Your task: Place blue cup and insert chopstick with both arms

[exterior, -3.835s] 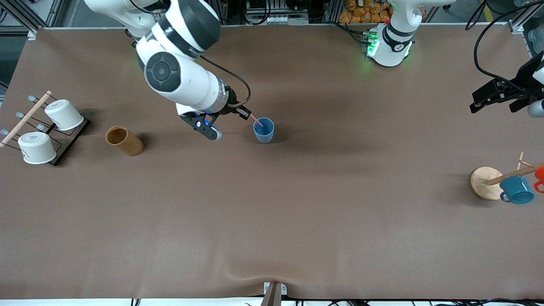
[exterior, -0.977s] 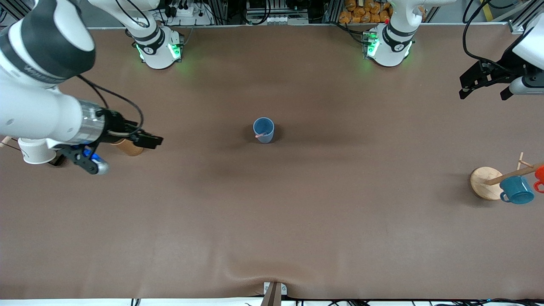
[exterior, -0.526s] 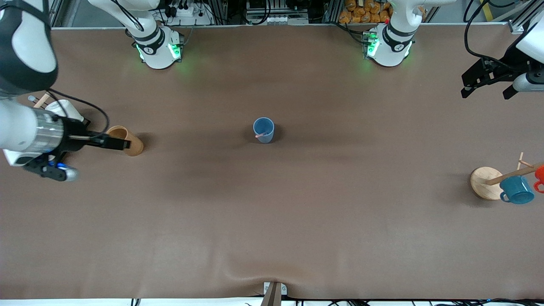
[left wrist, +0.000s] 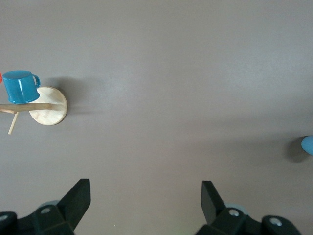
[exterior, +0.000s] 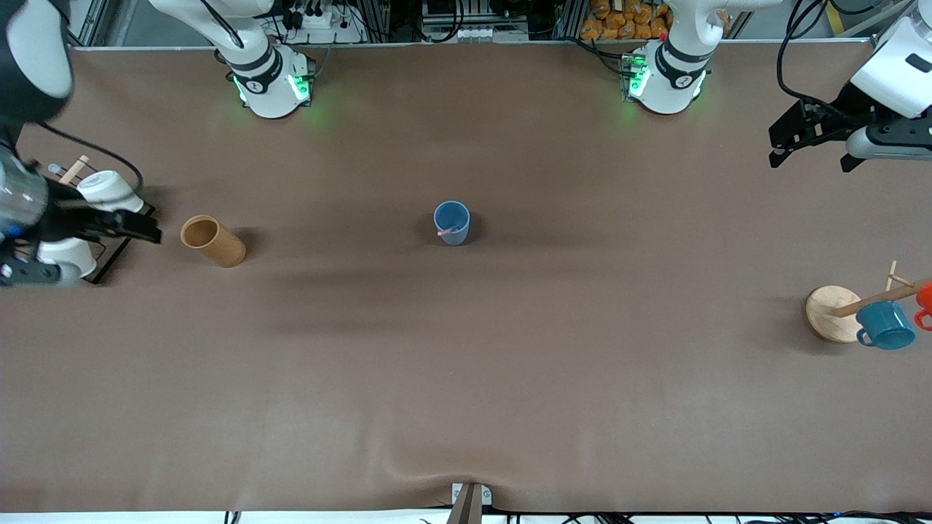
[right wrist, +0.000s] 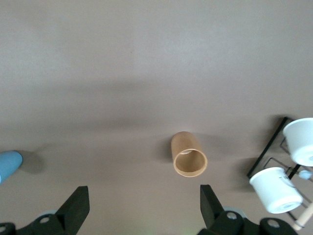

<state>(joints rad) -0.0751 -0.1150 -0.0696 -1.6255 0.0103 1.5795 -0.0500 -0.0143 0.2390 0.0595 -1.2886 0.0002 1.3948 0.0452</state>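
Observation:
The blue cup (exterior: 452, 222) stands upright in the middle of the table, with the pinkish chopstick (exterior: 445, 233) resting inside it against the rim. It is far from both grippers. My right gripper (exterior: 109, 255) is open and empty, up over the white-cup rack at the right arm's end of the table. My left gripper (exterior: 810, 161) hangs open and empty over bare table at the left arm's end. The blue cup (left wrist: 308, 145) shows at the edge of the left wrist view, beyond the open left gripper (left wrist: 145, 196). The right wrist view shows the blue cup (right wrist: 9, 164) and the open right gripper (right wrist: 144, 198).
A tan cup (exterior: 212, 241) stands upright between the rack and the blue cup. A black rack (exterior: 120, 244) holds two white cups (right wrist: 275, 189) at the right arm's end. A wooden mug tree (exterior: 832, 313) with a teal mug (exterior: 885, 325) stands at the left arm's end.
My right arm has swung away from the middle toward its own end of the table, now over the rack. The left gripper drifted slightly. The cup stays put, and the chopstick, earlier held by the right gripper, now rests in it.

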